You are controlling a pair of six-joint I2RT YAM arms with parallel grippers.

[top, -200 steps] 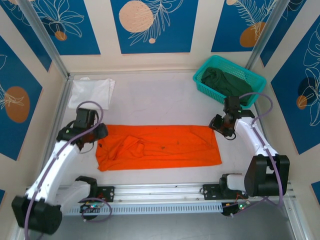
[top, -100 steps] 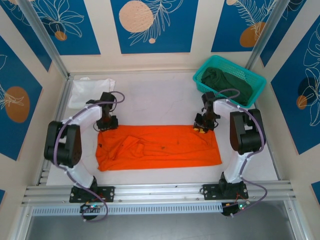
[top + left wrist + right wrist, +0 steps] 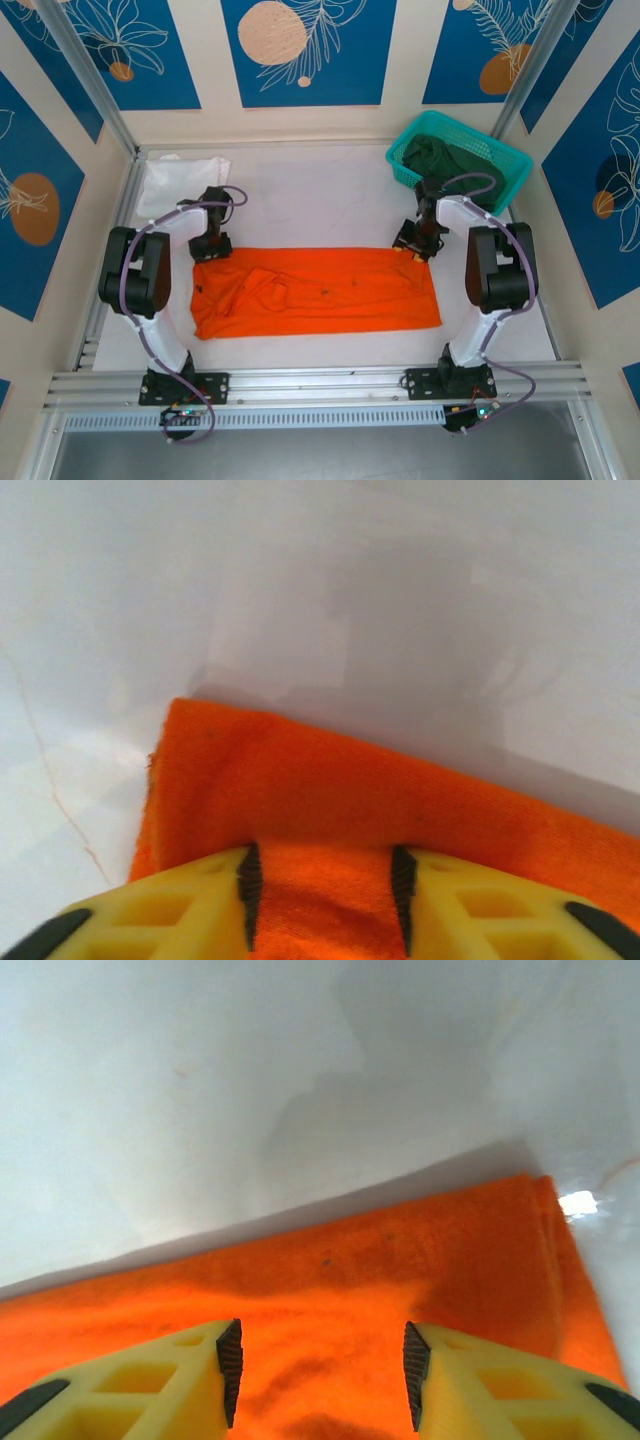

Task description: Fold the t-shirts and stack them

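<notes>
Top external view: an orange t-shirt [image 3: 315, 292] lies folded into a long band across the white table [image 3: 310, 195], its near-left part rumpled into creases. Both arms reach over to its far edge. The left gripper [image 3: 212, 247] sits at the shirt's far-left corner and the right gripper [image 3: 413, 243] at its far-right corner.

From the left wrist, the yellow fingers [image 3: 180, 900] stand apart with the shirt's corner cloth filling the gap between their dark ribbed pads. The hem runs just beyond them onto bare table. The jaws are spread, not pinched together.

From the right wrist, the other pair of yellow fingers [image 3: 500, 1380] is also spread, wider, with the orange cloth lying flat beneath and between them. The shirt's far edge and right-hand corner are in sight just beyond the tips.

A white t-shirt [image 3: 180, 178] lies folded flat beyond the orange shirt's left end, well apart from it. Beyond the orange shirt's right end stands a teal mesh basket [image 3: 405, 165], with a dark green t-shirt [image 3: 455, 160] heaped inside it.
</notes>
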